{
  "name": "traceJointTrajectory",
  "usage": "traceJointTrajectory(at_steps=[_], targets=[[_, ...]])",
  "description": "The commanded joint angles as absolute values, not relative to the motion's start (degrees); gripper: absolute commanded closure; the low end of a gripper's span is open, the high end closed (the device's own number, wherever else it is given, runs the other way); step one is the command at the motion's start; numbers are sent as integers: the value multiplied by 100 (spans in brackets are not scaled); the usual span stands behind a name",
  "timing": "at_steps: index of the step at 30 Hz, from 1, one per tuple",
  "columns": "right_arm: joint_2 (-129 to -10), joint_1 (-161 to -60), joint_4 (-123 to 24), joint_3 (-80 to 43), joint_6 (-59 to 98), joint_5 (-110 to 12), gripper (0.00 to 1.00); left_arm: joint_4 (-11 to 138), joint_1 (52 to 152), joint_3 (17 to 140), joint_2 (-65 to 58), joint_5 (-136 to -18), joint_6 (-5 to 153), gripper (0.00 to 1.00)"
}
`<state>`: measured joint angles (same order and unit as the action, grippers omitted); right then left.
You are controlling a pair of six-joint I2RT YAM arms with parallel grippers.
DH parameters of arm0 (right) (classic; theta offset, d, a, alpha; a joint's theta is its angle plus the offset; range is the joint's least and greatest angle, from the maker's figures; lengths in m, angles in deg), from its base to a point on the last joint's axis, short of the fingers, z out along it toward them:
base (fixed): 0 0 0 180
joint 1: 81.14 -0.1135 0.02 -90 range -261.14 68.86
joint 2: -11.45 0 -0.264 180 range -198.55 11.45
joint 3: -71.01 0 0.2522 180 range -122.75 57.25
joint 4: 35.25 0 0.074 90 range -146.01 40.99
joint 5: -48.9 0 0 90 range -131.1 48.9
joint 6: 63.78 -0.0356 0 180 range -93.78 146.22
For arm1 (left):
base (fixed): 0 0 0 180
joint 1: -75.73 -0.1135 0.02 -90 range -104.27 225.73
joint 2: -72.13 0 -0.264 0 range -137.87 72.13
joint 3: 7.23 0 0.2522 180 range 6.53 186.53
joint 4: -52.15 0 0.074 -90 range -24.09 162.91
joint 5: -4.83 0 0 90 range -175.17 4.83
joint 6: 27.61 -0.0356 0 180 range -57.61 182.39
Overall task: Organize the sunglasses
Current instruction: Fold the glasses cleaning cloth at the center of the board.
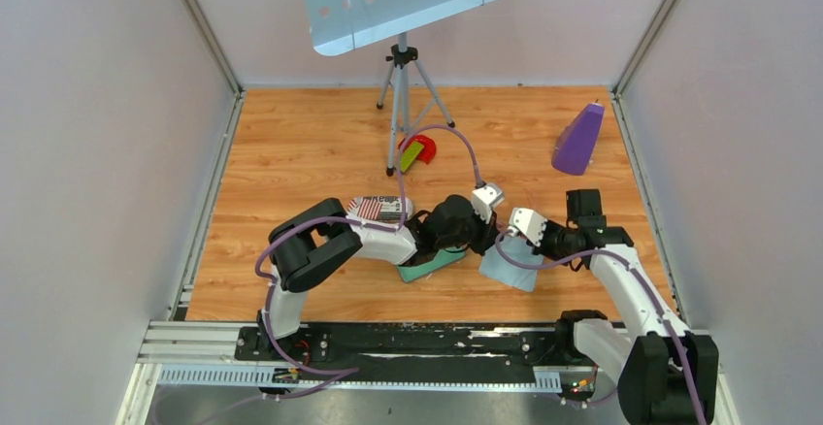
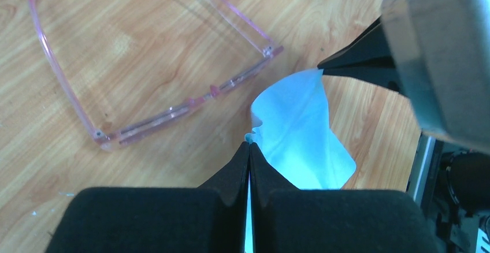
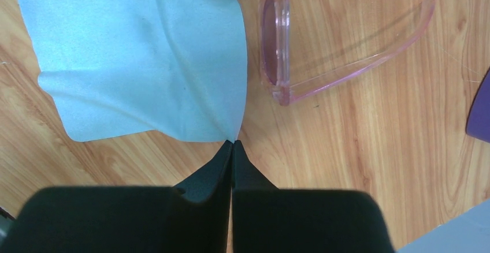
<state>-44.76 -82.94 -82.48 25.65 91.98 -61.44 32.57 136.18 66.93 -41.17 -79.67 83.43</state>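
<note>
Left gripper (image 2: 249,149), right gripper (image 3: 233,144): jaws closed, each pinching a corner of blue cloth (image 2: 300,131). Risk: corner may slip free, or cloth may sweep pink sunglasses (image 2: 196,98) just beside it.

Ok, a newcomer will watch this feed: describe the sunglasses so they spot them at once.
Look at the middle of the wooden table, where the left end effector and right end effector pinch a light blue cloth. The sunglasses lie on the wood right beside it. Unlike the opaque cloth, they are a see-through pink frame with thin arms.
</note>
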Motion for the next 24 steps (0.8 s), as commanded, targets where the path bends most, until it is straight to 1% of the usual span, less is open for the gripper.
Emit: traceJointTrajectory(at_steps=[1, 4, 9, 24], targets=[[-4293, -8228, -8421, 2815, 9325, -6184, 100, 2892, 13581, 6474, -4016, -7818, 8446, 100], [-4315, -8229, -8395, 2891, 9326, -6200, 100, 3228, 13578, 6574, -4084, -7957, 8432, 100], [-4290, -8228, -8360, 2887, 9167, -6256, 100, 2858, 13575, 6432, -4083, -7885, 8446, 100], [-3251, -8230, -9050, 3269, 9506, -6740, 97, 2928, 13576, 6359, -4043, -7772, 8339, 100]])
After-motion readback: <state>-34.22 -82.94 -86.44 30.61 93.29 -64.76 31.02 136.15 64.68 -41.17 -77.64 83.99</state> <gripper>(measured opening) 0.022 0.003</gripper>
